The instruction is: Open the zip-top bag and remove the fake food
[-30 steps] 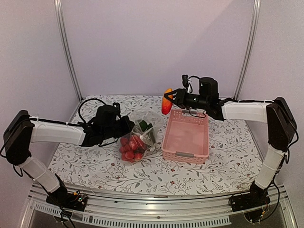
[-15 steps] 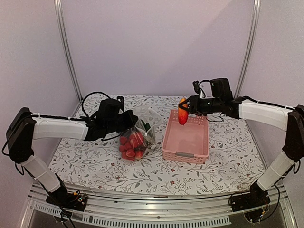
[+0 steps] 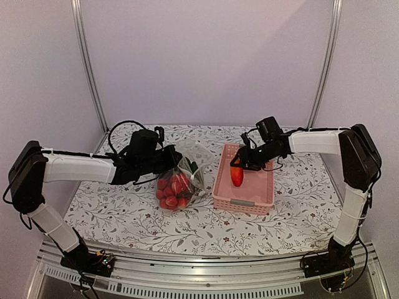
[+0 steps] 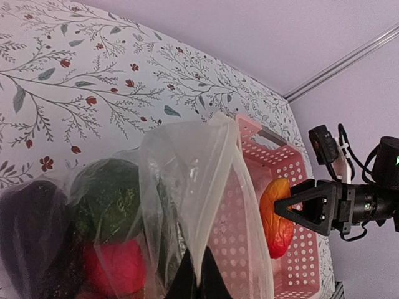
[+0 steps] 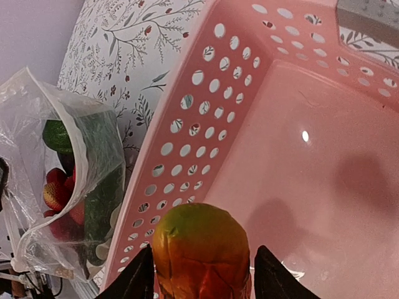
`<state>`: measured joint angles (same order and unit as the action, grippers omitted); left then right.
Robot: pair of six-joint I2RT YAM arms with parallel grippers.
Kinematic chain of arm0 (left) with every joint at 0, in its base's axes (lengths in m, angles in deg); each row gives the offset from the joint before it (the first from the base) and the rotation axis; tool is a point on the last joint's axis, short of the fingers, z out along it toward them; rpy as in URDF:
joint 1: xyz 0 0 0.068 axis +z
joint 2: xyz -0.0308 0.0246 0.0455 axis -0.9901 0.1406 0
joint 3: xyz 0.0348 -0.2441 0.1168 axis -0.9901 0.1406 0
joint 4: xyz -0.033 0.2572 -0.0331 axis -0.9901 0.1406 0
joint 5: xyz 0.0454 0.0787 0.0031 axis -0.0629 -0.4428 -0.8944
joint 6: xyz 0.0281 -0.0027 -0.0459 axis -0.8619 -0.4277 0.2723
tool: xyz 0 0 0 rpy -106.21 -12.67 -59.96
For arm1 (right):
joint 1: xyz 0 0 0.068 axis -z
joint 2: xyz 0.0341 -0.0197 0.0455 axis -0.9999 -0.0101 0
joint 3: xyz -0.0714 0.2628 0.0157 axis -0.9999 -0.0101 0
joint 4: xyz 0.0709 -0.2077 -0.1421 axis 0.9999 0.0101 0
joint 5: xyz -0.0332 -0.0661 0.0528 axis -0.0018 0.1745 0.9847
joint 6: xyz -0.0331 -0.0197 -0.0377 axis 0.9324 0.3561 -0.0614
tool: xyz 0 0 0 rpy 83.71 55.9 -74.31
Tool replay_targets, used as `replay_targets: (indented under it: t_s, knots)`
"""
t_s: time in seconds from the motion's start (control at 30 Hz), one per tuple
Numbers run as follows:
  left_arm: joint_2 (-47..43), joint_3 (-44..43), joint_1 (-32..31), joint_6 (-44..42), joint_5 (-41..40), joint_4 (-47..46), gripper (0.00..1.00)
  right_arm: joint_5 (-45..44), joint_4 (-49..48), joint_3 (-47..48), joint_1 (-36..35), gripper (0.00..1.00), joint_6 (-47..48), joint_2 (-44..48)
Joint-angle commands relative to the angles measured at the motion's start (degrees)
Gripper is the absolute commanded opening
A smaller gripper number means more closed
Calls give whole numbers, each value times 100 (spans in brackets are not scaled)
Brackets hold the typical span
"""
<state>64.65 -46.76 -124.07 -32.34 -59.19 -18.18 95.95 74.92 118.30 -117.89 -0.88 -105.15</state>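
The zip-top bag (image 3: 179, 182) lies left of the pink basket, its mouth raised. It holds fake food: red pieces (image 3: 170, 190), a green avocado (image 4: 106, 199) and a dark eggplant (image 4: 25, 218). My left gripper (image 3: 167, 159) is shut on the bag's top film, which also shows in the left wrist view (image 4: 196, 187), and holds it up. My right gripper (image 3: 242, 163) is opening to release an orange-red fake fruit (image 3: 237, 175) low inside the basket's left half. The fruit fills the gap between the right wrist view's fingers (image 5: 134, 280).
The pink slotted basket (image 3: 249, 202) stands right of the bag on the flowered tablecloth; its floor (image 5: 312, 156) is bare under the fruit. The bag (image 5: 81, 168) lies just outside the basket's left wall. Metal frame posts stand at the back corners.
My right gripper has carried the orange-red fruit from high behind the basket's far left corner down into the basket. My left gripper has stayed on the bag.
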Motion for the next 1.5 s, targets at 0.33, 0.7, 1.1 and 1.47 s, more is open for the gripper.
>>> replay_targets:
  t_s: [0.33,0.7,1.1,1.47]
  knots:
    - [21,87,-113,-384,154,-14,0,179,674,994,-43,68,353,59]
    - [154,10,-321,-550,215,-11,0,676,887,2326,-742,54,92,-496]
    - [94,59,-360,-484,-49,16,0,430,1478,3010,-1327,43,189,-1544]
    - [-51,187,-363,-533,-98,14,0,-339,2176,3716,-1608,49,457,-2252]
